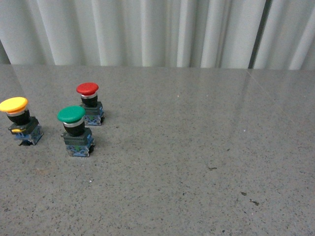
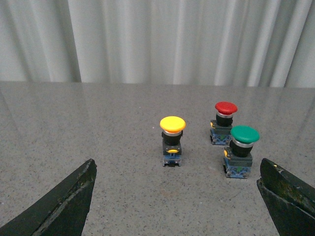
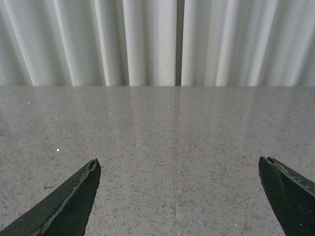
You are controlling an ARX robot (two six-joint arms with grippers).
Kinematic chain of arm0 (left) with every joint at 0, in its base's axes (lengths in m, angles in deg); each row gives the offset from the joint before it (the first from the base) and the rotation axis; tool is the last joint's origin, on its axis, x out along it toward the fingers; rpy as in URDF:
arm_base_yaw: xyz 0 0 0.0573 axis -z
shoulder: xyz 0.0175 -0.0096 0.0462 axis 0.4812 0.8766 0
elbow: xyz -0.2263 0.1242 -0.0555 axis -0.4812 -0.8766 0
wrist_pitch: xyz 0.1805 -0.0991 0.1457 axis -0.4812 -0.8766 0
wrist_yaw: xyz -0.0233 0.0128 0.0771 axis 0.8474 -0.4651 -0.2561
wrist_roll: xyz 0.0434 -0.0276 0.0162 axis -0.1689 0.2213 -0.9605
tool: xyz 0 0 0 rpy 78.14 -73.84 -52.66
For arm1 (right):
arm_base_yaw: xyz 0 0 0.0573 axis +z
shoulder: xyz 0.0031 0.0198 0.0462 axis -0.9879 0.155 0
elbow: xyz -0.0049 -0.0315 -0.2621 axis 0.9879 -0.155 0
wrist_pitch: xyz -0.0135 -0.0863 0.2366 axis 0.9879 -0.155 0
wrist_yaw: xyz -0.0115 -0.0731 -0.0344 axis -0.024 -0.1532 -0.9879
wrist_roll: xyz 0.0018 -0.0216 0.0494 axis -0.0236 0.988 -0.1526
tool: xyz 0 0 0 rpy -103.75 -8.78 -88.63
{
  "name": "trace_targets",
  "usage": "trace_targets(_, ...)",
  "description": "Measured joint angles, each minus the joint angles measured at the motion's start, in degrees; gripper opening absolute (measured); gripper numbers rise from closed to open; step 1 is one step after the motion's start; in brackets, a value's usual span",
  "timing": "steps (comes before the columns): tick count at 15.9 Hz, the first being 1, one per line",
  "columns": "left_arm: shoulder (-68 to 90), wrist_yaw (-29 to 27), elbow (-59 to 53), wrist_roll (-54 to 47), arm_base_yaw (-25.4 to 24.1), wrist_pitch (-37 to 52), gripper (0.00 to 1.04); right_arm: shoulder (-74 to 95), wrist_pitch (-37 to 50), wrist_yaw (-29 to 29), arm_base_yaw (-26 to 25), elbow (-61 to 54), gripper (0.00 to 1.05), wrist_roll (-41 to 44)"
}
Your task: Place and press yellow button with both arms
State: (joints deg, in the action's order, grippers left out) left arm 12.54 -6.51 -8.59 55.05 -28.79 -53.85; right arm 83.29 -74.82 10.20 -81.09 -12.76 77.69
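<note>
The left gripper [image 2: 178,162] has its jaws spread wide. Its two dark fingers [image 2: 64,206] show only at the lower corners of the left wrist view, with nothing held between them. The right gripper [image 3: 178,161] is spread just as wide and holds nothing, with only bare grey surface and a thin seam line between its fingers [image 3: 69,206].

Ahead of the left jaws, roughly centred in the gap but farther out on the table [image 1: 197,147], stands the yellow button [image 2: 172,140]. It is upright on its blue base and nothing touches it. In the front view the yellow button [image 1: 19,120] sits at the far left edge of the table.

To its right, a clear gap away, is the green button [image 1: 75,130], also upright. The red button [image 1: 90,103] stands just behind the green one and slightly to its right. From the front their bases look very close, and it is hard to say whether they touch. In the left wrist view the green button [image 2: 241,150] and the red button [image 2: 224,123] seem to have a narrow gap between them.

The table is a speckled grey slab with a few small dark specks [image 1: 248,197] toward the right. A pale pleated curtain [image 1: 147,29] hangs behind its far edge.
</note>
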Motion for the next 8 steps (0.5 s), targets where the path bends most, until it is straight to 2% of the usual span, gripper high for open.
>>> trace_targets(8, 0.0, 0.0, 0.0, 0.0, 0.0, 0.0, 0.98, 0.0, 0.0, 0.0, 0.0, 0.0, 0.98, 0.0)
